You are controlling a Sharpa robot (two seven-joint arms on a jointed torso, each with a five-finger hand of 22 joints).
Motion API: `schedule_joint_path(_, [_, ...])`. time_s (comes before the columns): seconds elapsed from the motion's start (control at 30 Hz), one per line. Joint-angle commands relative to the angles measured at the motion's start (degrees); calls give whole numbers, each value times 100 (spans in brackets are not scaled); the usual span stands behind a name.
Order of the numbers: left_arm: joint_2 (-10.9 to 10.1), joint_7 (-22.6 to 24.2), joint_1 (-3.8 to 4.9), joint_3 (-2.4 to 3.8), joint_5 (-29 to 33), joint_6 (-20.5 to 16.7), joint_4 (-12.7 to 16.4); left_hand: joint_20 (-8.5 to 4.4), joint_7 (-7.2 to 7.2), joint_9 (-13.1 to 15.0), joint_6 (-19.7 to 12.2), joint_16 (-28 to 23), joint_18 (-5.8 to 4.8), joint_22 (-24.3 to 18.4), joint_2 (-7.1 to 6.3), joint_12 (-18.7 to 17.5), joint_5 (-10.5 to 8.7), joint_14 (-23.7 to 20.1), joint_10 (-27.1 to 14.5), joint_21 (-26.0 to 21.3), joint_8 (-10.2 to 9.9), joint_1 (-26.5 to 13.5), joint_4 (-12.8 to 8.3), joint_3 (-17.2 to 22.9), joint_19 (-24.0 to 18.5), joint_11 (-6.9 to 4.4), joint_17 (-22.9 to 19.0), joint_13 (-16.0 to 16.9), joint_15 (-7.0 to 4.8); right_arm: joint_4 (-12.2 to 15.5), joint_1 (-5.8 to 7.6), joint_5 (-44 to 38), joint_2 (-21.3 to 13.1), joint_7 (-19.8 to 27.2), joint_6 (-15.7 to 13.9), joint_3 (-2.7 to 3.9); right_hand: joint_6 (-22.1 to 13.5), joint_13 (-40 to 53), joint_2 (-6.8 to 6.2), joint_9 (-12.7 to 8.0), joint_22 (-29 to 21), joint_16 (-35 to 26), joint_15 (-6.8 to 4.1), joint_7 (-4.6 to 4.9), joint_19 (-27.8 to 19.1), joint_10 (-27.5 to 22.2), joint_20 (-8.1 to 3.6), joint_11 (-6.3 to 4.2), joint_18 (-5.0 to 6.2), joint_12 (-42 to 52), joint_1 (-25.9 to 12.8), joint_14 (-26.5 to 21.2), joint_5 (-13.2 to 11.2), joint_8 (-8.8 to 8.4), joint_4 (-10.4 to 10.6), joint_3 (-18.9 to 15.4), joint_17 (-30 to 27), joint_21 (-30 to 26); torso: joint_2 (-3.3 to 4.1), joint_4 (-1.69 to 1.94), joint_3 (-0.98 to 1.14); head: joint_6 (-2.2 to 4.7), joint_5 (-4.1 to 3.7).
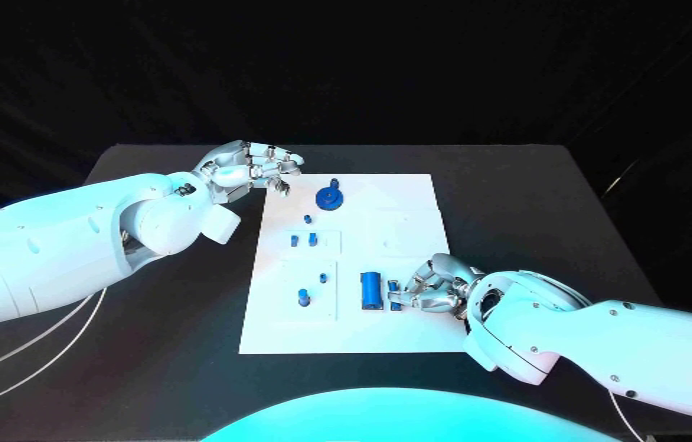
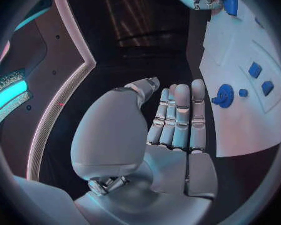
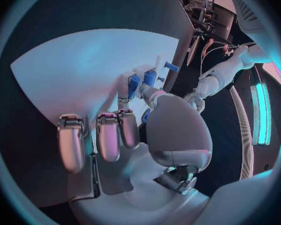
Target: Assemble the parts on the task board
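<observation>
The white task board lies in the middle of the table. A blue round part sits near its far left corner, and several small blue parts stand down its left side. A blue cylinder lies near the front. My right hand hovers over the board just right of the cylinder, fingers curled down and pinching a small blue part; its fingertips touch that piece. My left hand hovers at the board's far left corner, fingers straight, holding nothing, close to the round part.
The black table surrounds the board, with bare room left, right and behind it. The board's far right corner carries no parts. Thin cables hang under my left arm.
</observation>
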Motion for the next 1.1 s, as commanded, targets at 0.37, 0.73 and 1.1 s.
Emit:
schedule_joint_path(0.37, [6,12,2,2,19,91,3,15,9,9,-47,-19,32,-12,44,27,7,-22,-52,-42,28,23,26,9,42,-8,11,-8,30,13,-3,-61,-34,145,345,-1,-10,1132,-185,19,1506,15,0,18,599,329,-3,4,-81,-22,102,519,-19,40,-160,-84,1097,25,2,2,0,5,6])
schedule_joint_path(0.73, [-3,-5,2,0,11,80,-4,15,9,9,-48,-21,32,-13,50,29,8,-22,-53,-44,30,30,25,12,44,-8,11,-9,30,65,-3,116,-198,380,479,0,-6,1134,-296,33,1506,12,3,17,599,327,1,6,-81,-34,-84,519,-23,56,101,-666,1098,25,1,-6,6,13,28])
schedule_joint_path(1.1, [-6,-7,2,-3,8,74,-6,15,9,9,-48,-21,32,-13,50,29,8,-22,-53,-44,30,30,25,12,44,-8,11,-9,30,21,-3,128,-267,408,603,1,-23,1140,-225,40,1506,13,0,15,599,329,-3,2,-81,-32,313,520,-16,58,17,-863,1102,25,1,-3,4,12,20])
